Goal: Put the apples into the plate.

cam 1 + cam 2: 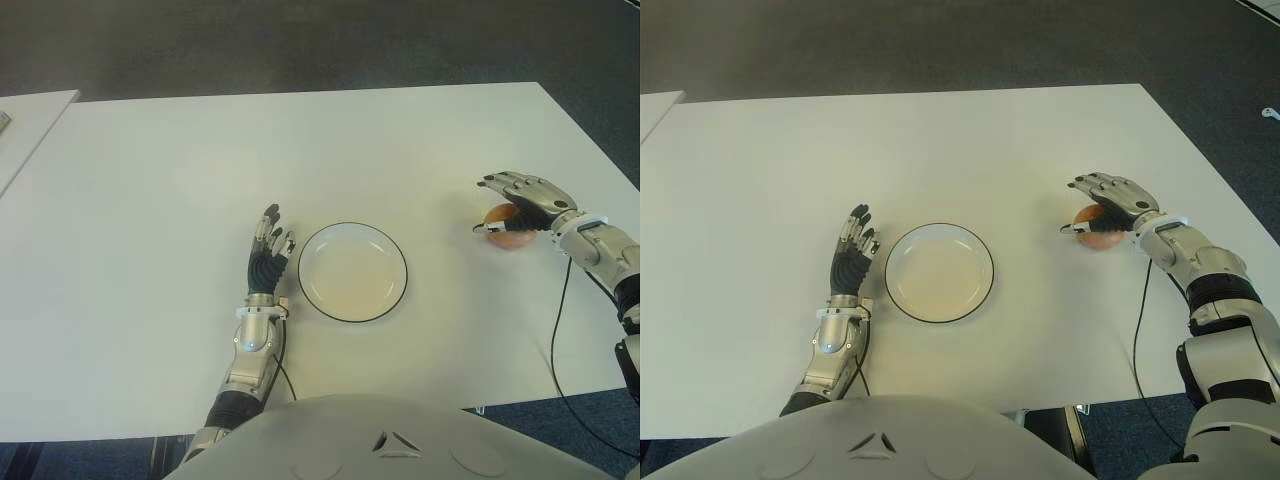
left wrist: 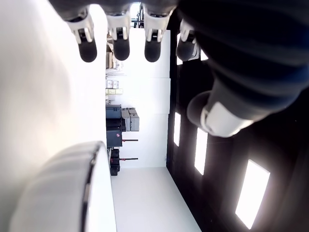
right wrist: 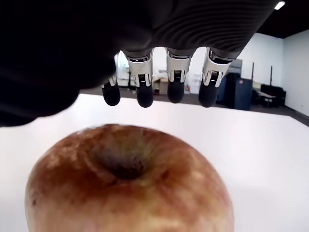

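the right hand (image 1: 520, 200) hovers palm-down over the apple (image 1: 508, 231), fingers (image 3: 175, 92) spread and not yet closed on it, seemingly lined up for a grasp from above. the apple sits on the white table (image 1: 300, 150), well right of the empty plate (image 1: 352, 272). the left hand (image 1: 268, 250) shows just left of the plate, fingers extended, holding nothing.

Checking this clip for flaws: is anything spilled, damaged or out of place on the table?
Nothing stands out. The plate sits flat and empty, the apple looks whole under the open right hand, and the left hand shows just left of the plate.
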